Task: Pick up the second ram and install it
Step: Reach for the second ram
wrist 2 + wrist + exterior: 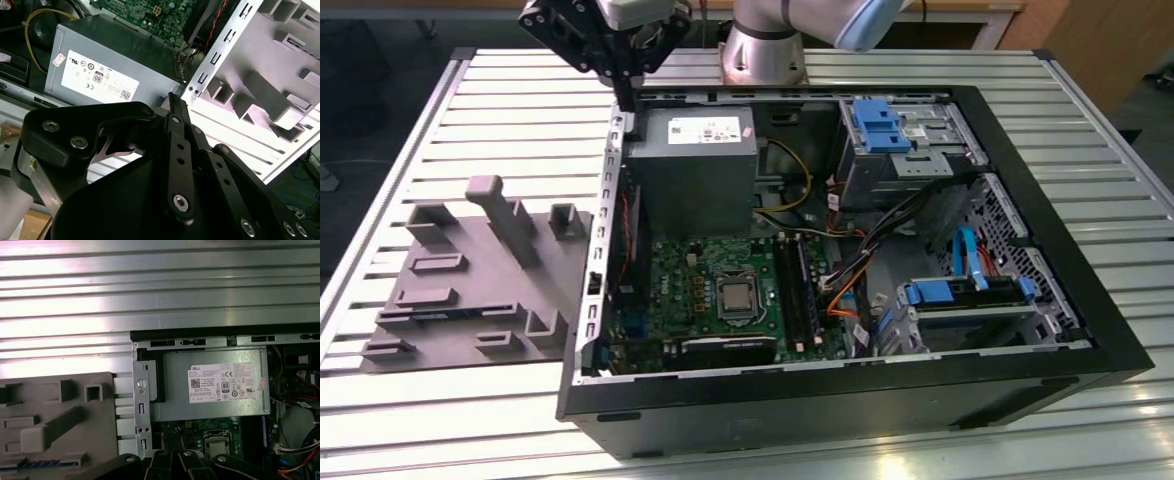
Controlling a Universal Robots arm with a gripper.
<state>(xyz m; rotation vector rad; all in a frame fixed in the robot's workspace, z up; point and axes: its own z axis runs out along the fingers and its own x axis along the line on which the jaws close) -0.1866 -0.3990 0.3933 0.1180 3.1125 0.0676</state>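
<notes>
The gripper [630, 102] hangs over a corner of the open computer case [854, 395], by the metal edge rail that runs alongside the grey power supply [694, 165]. From where I stand the jaws look drawn together into one thin dark point. In the second wrist view the two black fingers [178, 150] taper until their tips meet, with no gap showing between them. I can make out nothing pinched there. The tips sit close above the case rail, but I cannot tell whether they touch it.

The second ram [35, 466] seems to be the dark strip with bluish flecks in the first wrist view. It stands on its long edge in a long slot of the grey plastic fixture [467, 300], well apart from the jaws. That fixture rests on the slatted metal surface [494, 100], just beside the case on the exterior view's left. Its light grey uprights stand between the strip and the gripper.

Inside the case, the green board [700, 270] lies below the power supply, with the square processor socket [736, 295] near its middle. The long black slots [797, 290] run along the board's edge on the exterior view's right. Beyond them are loose cables and the blue drive brackets [881, 125].
</notes>
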